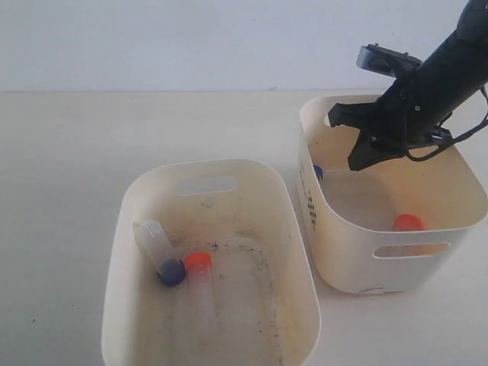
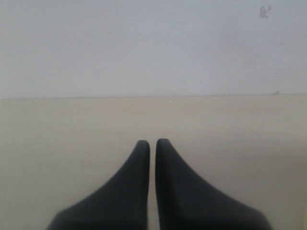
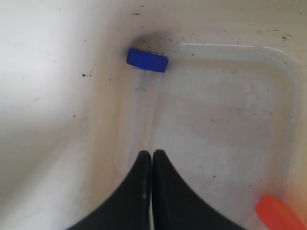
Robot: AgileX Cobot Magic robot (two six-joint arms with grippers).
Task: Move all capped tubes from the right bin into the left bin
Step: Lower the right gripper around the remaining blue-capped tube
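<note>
Closest to the lens sits the left bin (image 1: pixel 128 259), its floor grimy and speckled, well apart from the right gripper (image 3: pixel 151 154) and down-left of it in the exterior view. Two tubes lie on that floor side by side, a blue-capped tube (image 1: pixel 158 252) and an orange-capped tube (image 1: pixel 200 280), their caps nearly touching.

The right gripper hangs inside the rim of the right bin (image 1: pixel 343 252), its black fingers (image 3: pixel 139 191) pressed together and holding nothing. Just ahead of the tips a second blue-capped tube (image 3: pixel 146 103) lies on the bin floor, its clear body running straight away from them and its cap tucked into a corner. The bin's side wall rises right beside this tube, crowding that side of it. The tips are well above the tube, not touching it. A second orange cap (image 3: pixel 277 213) shows off to the other side of the fingers, well apart from the blue one.

The left gripper (image 2: pixel 152 142) is also closed on nothing, over the pale table (image 2: pixel 72 124).
</note>
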